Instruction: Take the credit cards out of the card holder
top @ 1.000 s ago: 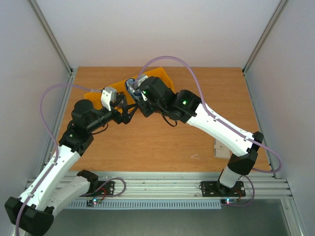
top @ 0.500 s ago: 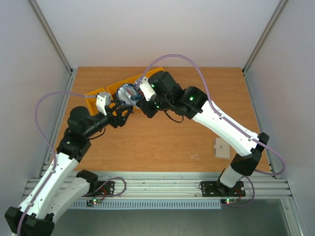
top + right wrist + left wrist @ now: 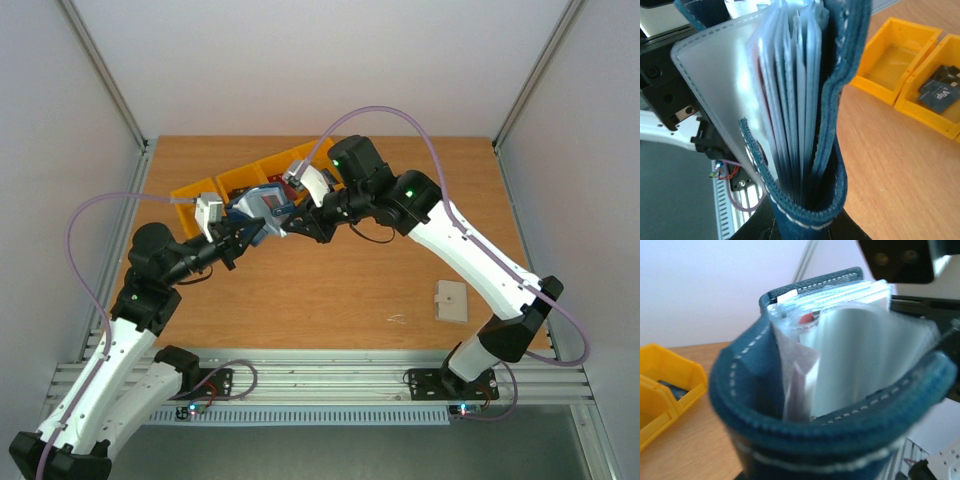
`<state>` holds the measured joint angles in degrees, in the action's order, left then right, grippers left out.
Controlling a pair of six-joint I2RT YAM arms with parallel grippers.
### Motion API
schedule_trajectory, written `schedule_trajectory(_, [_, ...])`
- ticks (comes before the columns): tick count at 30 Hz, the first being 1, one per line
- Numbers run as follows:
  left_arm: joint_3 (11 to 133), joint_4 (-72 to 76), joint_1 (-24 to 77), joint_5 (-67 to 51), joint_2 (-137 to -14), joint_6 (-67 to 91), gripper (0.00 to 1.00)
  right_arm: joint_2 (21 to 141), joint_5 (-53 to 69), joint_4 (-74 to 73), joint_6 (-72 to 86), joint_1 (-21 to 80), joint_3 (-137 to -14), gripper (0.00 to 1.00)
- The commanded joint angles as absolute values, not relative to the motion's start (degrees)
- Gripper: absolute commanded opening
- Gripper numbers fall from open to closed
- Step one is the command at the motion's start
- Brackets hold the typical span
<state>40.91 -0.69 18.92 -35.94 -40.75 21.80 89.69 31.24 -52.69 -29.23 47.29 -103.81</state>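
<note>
The card holder, a navy blue wallet, hangs open in the air over the table's back left, between both arms. My right gripper is shut on its right side. From the lower left, my left gripper is shut on the other cover. In the left wrist view the card holder fills the frame and hides my fingers. A red sliver of the credit cards shows among the clear sleeves. In the right wrist view the card holder stands fanned, with its sleeves on edge.
A row of yellow bins lies behind the card holder. One yellow bin holds a dark card marked VIP. A beige square pad lies at the table's right front. The right wrist camera looms close to the left one.
The right arm has carried the card holder from over the bins a little nearer. The left gripper, open before, has shut on the card holder.
</note>
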Motion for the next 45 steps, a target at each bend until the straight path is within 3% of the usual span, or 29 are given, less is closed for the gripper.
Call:
schedule_trajectory(1, [40.28, 1.93, 17.69, -32.97, -41.35, 22.42, 0.00, 86.52, 45.61, -51.40, -28.91, 48.90, -102.85, 0.15])
schedule_trajectory(5, [40.53, 1.32, 17.75, -34.73, -41.24, 20.21, 0.00, 85.37, 43.83, -48.98, -27.23, 47.55, -101.42, 0.37])
schedule_trajectory(9, [39.92, 2.44, 17.74, -38.98, -40.54, 20.42, 0.00, 83.85, 43.43, -46.58, -25.94, 45.05, -100.38, 0.42])
schedule_trajectory(18, [40.06, 4.84, 17.71, -43.09, -40.89, 21.45, 0.00, 83.32, 37.24, -47.59, -27.36, 43.86, -100.51, 0.33])
schedule_trajectory(33, [40.43, 6.37, 17.69, -46.30, -41.36, 22.35, 0.00, 85.29, 34.77, -42.32, -26.91, 44.56, -96.80, 0.31])
schedule_trajectory(38, [40.46, 6.64, 17.73, -45.81, -41.70, 22.41, 0.00, 85.68, 41.04, -41.76, -27.35, 44.49, -97.19, 0.02])
schedule_trajectory(40, [40.48, 6.19, 17.73, -43.24, -41.83, 22.86, 0.00, 85.65, 41.58, -42.02, -27.39, 44.44, -97.39, 0.01])
schedule_trajectory(41, [40.46, 5.29, 17.73, -40.50, -41.89, 23.12, 0.09, 85.55, 40.94, -42.16, -27.16, 44.47, -97.50, 0.01])
schedule_trajectory(43, [40.60, 2.56, 17.75, -33.11, -42.09, 23.43, 0.45, 85.49, 38.11, -42.34, -25.99, 44.47, -97.90, 0.01])
schedule_trajectory(44, [40.55, 1.25, 17.72, -29.90, -42.18, 22.91, 0.55, 85.75, 34.87, -42.94, -25.36, 44.74, -98.61, 0.01])
schedule_trajectory(45, [40.35, 0.51, 17.68, -28.00, -42.33, 21.99, 0.57, 86.33, 28.64, -44.90, -25.46, 45.90, -99.95, 0.01])
